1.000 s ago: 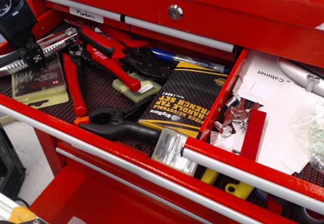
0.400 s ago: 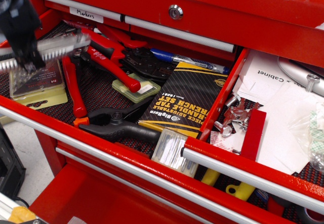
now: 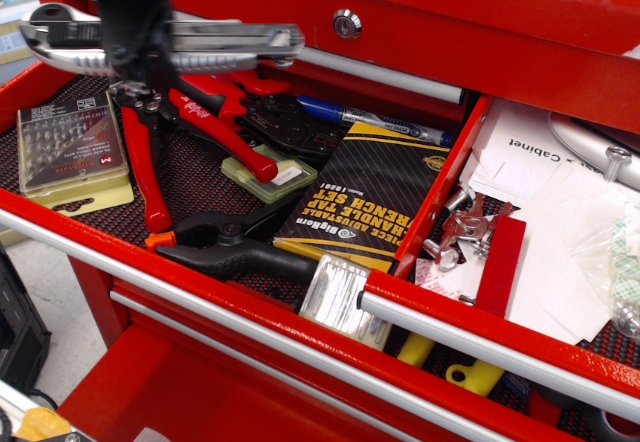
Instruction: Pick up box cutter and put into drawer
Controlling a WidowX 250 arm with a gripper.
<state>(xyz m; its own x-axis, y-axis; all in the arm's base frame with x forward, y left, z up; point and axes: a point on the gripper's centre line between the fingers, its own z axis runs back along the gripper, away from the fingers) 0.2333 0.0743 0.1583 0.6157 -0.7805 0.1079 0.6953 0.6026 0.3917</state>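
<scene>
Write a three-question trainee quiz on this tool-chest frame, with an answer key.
1. True or false: the box cutter is lying on the drawer mat.
2. What grips the box cutter? A) the hand B) the black clamp C) nothing
3. Fill in: the drawer holding white paper sheets is to the ____ of the wrench tap set box in the image.

Key: 1 false, it is held above the red-handled pliers. 2 A. 3 right.
</scene>
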